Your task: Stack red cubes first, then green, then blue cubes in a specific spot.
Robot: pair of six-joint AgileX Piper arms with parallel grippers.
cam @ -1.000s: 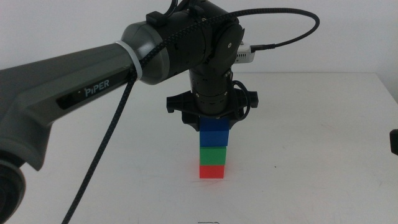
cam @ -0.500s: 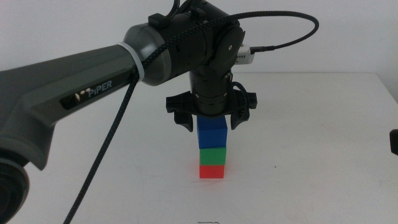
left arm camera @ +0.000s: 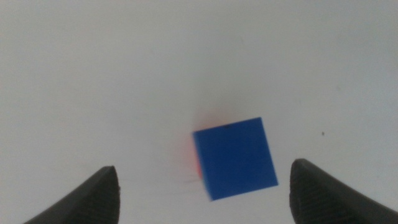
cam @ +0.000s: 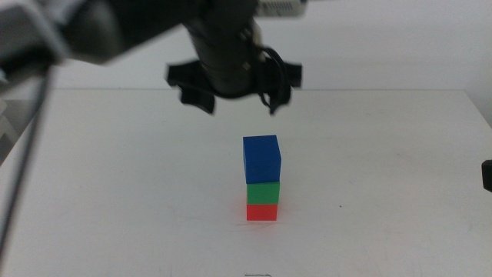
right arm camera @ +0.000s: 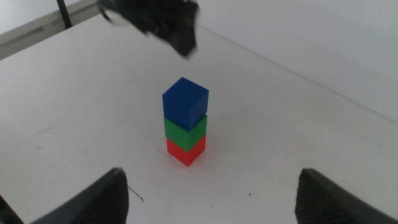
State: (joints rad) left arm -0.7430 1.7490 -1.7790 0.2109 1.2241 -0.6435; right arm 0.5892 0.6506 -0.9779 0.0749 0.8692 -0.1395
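Surface: a plain white tabletop (cam: 115,192) is seen under a pale wall; the stacking spot carries no marker.
Left gripper: the left gripper (cam: 234,96) is seen blurred above and behind the stack, its jaws spread wide and holding nothing; in the left wrist view the two dark jaws stand well apart with the blue cube far below between them.
Right gripper: the right gripper (right arm camera: 211,193) is kept near the table's right edge, jaws spread, empty, with the stack in its wrist view.
Blue cube: the blue cube (cam: 262,159) is set on top of the stack, turned slightly against the cubes below, touched by no jaw.
Green cube: the green cube (cam: 263,192) is held between blue and red.
Red cube: the red cube (cam: 262,211) rests on the tabletop as the base.
Step in hand: the last placement is judged done, red, green, blue in order; the left arm appears to be at the clearing stage.
Next move: only a clean withdrawal is called for, kept wide of the tower, since the twisted top cube could be tipped by a light brush.
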